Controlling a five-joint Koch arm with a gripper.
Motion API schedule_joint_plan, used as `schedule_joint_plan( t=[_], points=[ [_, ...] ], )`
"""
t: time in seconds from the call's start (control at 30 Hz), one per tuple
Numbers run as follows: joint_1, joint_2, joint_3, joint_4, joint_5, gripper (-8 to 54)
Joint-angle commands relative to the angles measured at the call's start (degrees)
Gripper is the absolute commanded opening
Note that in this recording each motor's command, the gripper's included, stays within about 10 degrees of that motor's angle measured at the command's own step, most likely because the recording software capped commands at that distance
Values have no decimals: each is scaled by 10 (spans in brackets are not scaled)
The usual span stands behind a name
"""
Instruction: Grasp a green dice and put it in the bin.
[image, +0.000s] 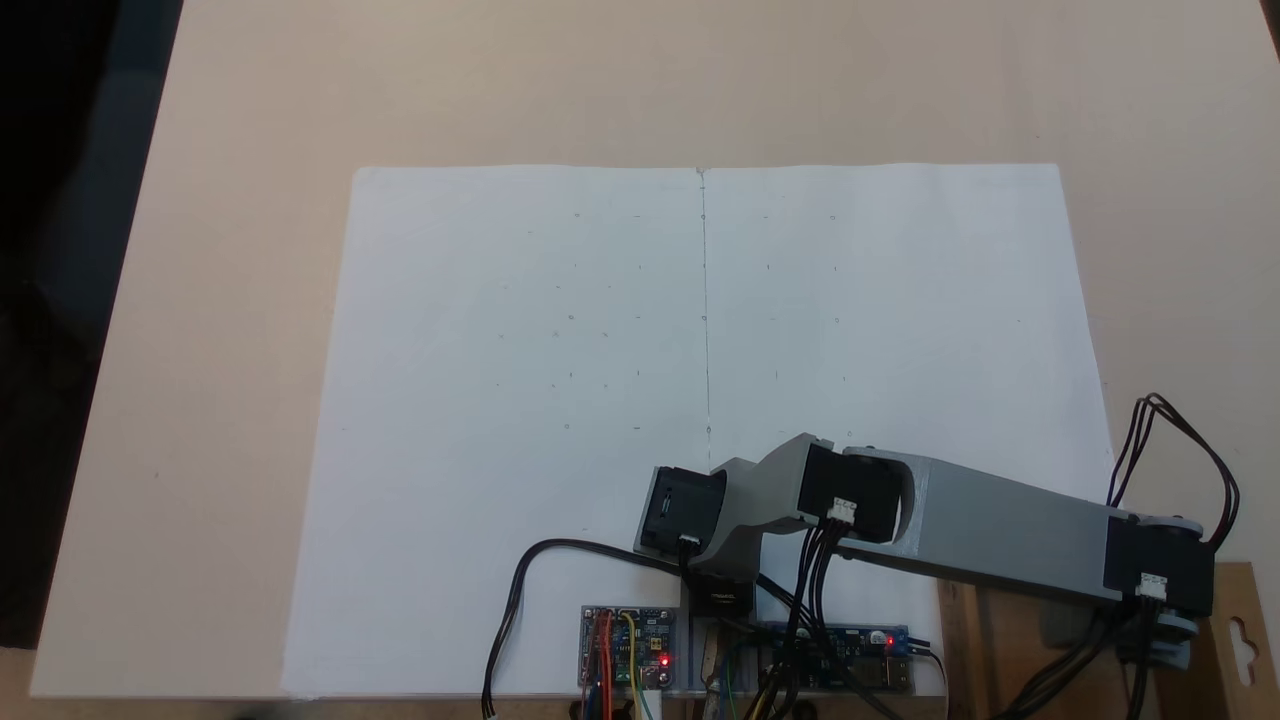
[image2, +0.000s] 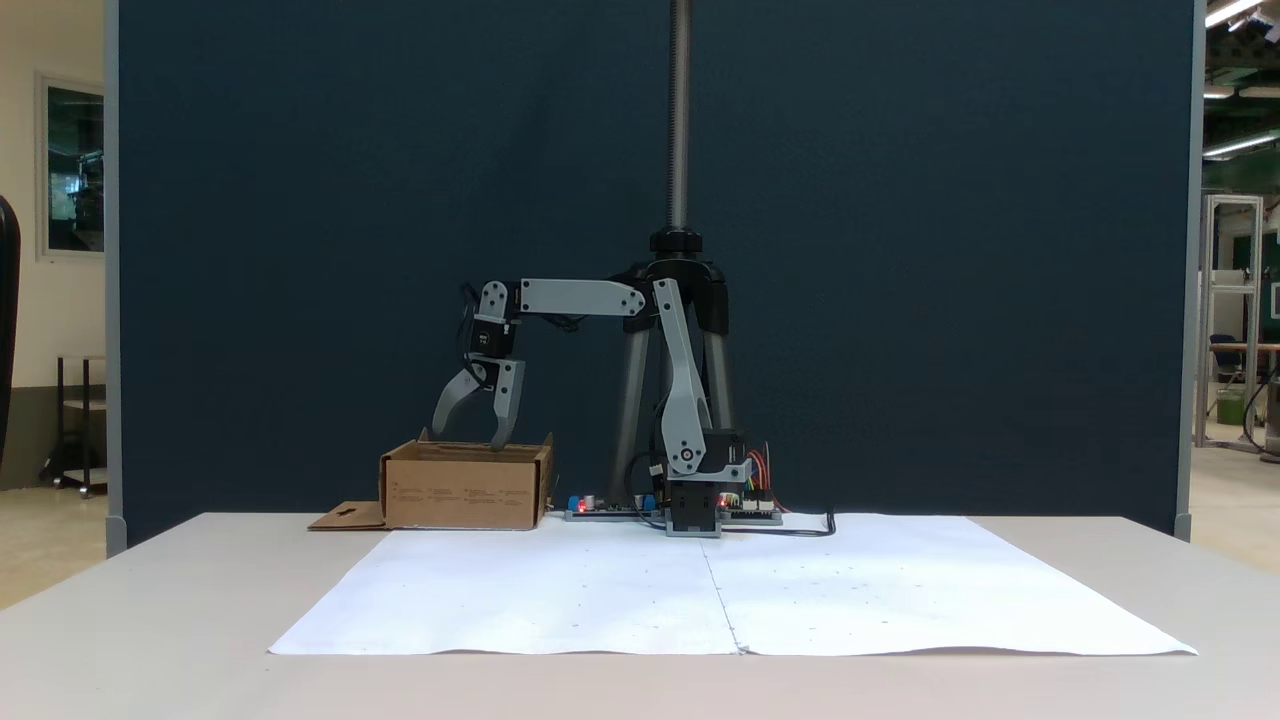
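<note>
Table (image2: 150, 600): pale, bearing everything.
Paper sheet (image2: 600, 590): white, spread across the table's middle.
Arm (image2: 585, 297): reached left in a fixed view, above the bin.
Bin (image2: 465, 487): brown cardboard, far left of the arm's base.
Gripper (image2: 470, 436): jaws spread apart, tips at the bin's rim, holding nothing.
Green dice: could not be made out; perhaps hidden by the bin's walls.

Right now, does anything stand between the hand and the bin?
Nothing visible does. In a fixed view the hand hangs open directly above the bin, its lower tip about level with the rim.
</note>
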Motion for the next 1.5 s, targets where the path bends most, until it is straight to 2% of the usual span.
schedule_joint_plan(
  t=[0.0,0.17,0.47,0.63,0.83,1.1,1.37,1.47],
  points=[
    [9,9,-36,-37,-50,402],
    [-2,16,-36,-50,-41,402],
    [-117,173,-37,-61,90,402],
    [-204,221,-37,-84,133,410],
    [-338,221,-37,-104,144,441],
    [-538,224,-30,-134,143,441],
    [-726,231,36,-143,143,443],
    [-793,250,112,-187,143,443]
  ],
)
